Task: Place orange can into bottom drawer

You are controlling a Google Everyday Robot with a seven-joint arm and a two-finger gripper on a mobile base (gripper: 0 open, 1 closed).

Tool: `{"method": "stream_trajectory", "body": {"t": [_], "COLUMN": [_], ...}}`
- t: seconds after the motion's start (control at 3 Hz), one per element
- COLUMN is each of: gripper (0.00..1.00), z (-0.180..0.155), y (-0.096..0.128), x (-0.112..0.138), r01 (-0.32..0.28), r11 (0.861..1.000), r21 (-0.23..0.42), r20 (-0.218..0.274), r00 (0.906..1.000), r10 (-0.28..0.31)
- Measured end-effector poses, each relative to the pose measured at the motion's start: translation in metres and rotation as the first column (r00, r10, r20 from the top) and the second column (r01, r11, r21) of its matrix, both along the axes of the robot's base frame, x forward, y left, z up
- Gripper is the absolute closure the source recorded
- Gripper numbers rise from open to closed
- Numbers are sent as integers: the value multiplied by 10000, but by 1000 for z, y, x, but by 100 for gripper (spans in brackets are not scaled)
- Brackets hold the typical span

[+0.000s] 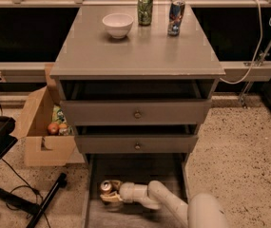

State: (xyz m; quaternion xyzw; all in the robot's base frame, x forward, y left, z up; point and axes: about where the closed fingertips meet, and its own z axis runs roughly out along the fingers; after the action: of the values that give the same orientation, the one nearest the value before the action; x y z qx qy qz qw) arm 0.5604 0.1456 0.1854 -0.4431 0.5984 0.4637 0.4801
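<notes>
The white arm (166, 202) comes in from the near right corner, low to the ground. It runs leftward along the bottom drawer (142, 171), with its rounded, smooth shell segments lying almost level. At its end the gripper (109, 193) points left, and its pale beige fingers (110, 199) are open around the orange can (106, 187), one on the far side and one on the near side.

The orange can is a small metal cylinder with a golden-orange body and a shiny silver top. It stands upright in the left part of the bottom drawer, close to the left rail, and sits right at the tip of the gripper between the fingers.

The bottom drawer is a long, flat grey tray with low side rails, pulled out toward the near side. Above it, two grey drawers are slightly open, the upper one (137, 113) and the middle one (137, 145), each with a small round knob.

On the smooth grey top of the cabinet (140, 53) stand a white bowl (118, 24), a green can (145, 9) and a blue-and-red can (175, 18), all toward the far edge. A brown cardboard box (40, 137) with packets and fruit in it sits to the left of the cabinet on the speckled floor (242, 151).
</notes>
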Motion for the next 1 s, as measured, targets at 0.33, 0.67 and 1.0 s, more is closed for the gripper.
{"method": "stream_trajectory", "body": {"t": [0.33,0.67,1.0], "gripper": [4,0,0], "z": [0,0,0], "y": [2,3,3], "x": [-1,-2,-2], "r01": [-32,-48,-48], "r11": [10000,10000,10000], "r21": [19,28,28], "r20": [-10,-15,-15], "r00": [10000,10000,10000], "r10": [32,48,48]}}
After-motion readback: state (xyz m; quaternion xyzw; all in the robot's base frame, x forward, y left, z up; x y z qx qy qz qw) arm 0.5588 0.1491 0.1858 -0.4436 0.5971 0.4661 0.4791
